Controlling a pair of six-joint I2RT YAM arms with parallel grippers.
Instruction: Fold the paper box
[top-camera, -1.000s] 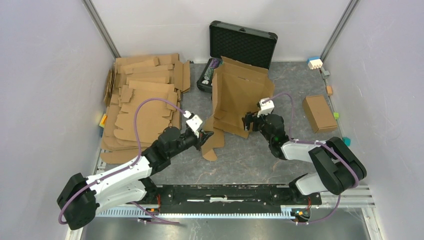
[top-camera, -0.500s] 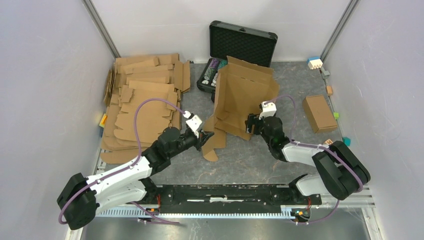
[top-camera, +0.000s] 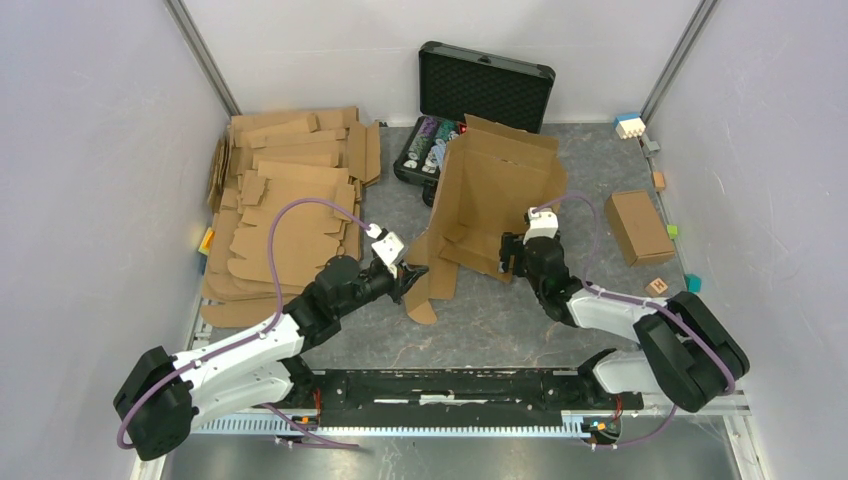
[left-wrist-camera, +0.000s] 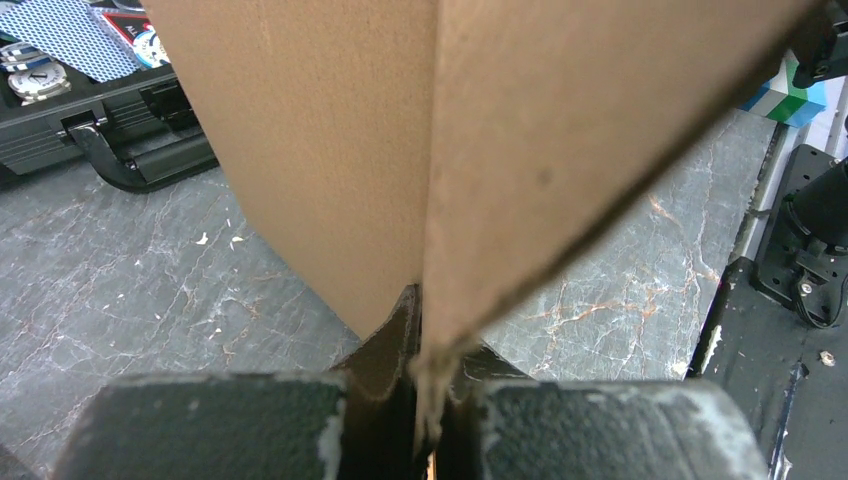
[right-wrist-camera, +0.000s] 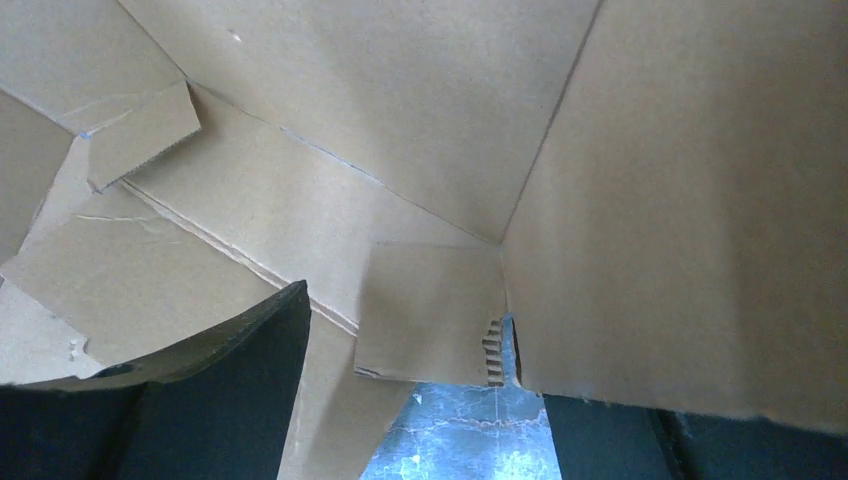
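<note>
With the left gripper (top-camera: 410, 272) clamped on the near flap (top-camera: 432, 285) of the paper box (top-camera: 495, 190), half-raised on the table (top-camera: 520, 310) before the black case (top-camera: 487, 85), the right gripper (top-camera: 508, 256), spread wide and seemingly empty, should push the side wall (top-camera: 542, 200) squarely along its crease.

A: What lies left of the left gripper (top-camera: 410, 272)?
B: A stack of flat cardboard sheets (top-camera: 285, 215); far ahead, an open black case (top-camera: 486, 90).
A: Right of the right gripper (top-camera: 508, 255)?
B: A small brown box (top-camera: 638, 226); coloured blocks (top-camera: 629, 125) beyond.
</note>
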